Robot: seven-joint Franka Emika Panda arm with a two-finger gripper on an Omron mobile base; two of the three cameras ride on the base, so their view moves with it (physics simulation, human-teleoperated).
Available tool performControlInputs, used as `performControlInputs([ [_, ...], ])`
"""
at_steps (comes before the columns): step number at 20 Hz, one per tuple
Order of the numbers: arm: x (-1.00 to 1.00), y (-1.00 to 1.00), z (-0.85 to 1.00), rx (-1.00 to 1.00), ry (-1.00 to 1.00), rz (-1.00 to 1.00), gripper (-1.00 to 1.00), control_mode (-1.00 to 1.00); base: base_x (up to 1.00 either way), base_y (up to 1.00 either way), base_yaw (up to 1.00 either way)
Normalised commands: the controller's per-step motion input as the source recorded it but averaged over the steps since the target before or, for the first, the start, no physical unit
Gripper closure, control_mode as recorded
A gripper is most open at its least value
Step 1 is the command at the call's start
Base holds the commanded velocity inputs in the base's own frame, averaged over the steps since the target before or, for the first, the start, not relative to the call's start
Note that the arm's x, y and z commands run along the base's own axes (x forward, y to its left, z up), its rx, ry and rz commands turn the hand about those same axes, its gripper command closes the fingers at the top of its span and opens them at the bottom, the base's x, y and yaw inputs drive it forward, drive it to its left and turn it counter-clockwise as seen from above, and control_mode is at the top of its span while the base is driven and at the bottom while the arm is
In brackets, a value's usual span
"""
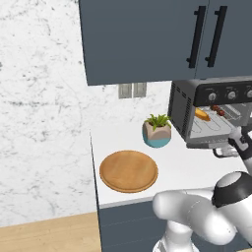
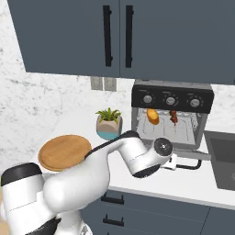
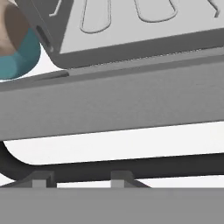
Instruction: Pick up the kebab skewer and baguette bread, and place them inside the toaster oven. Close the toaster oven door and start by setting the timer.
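Door handle (image 3: 131, 168): black bar running across the lower part of the hand view, closest to the camera, with the gripper's (image 3: 78, 183) two dark finger tips rising right against it; whether they are clamping it cannot be told.
Toaster oven door (image 3: 109, 105): lying open and hanging down flat, its wide grey panel stretching across the middle of the hand view.
Arm: white body curling up from the lower left of the right base view, its hand reaching the handle (image 2: 188, 164) at centre right.
Toaster oven (image 2: 172, 98): sitting at right of centre on the white counter (image 2: 193, 181), three silver knobs lining its black strip.
Baguette bread (image 2: 153, 116): resting on the wire rack inside the oven, toward the cavity's left side.
Kebab skewer (image 2: 174, 116): lying on the same rack, just right of the bread and apart from it.
Potted plant (image 2: 109, 123): standing in a teal pot just left of the oven.
Wooden board (image 2: 64, 151): lying bare at the left of the counter.
Cabinets (image 2: 119, 36): blue-grey doors with vertical black handles hanging across the top of the frame.
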Motion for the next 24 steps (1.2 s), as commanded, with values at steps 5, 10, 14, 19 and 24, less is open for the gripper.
performControlInputs([
  [5,0.71,0.28,0.26,0.0,0.0,0.0,-1.0,-1.0,0.0,0.0,0.0],
  [10,0.67,0.46,0.08,-0.02,0.0,0.0,-1.0,-1.0,0.0,0.0,0.0],
  [14,0.45,0.49,-0.02,-0.03,-0.01,0.0,-1.0,-1.0,0.0,0.0,0.0],
  [19,0.22,0.51,-0.29,-0.04,-0.04,0.0,-1.0,-1.0,0.0,0.0,0.0],
  [24,0.37,0.46,-0.23,-0.02,-0.06,0.0,-1.0,-1.0,0.0,0.0,0.0],
])
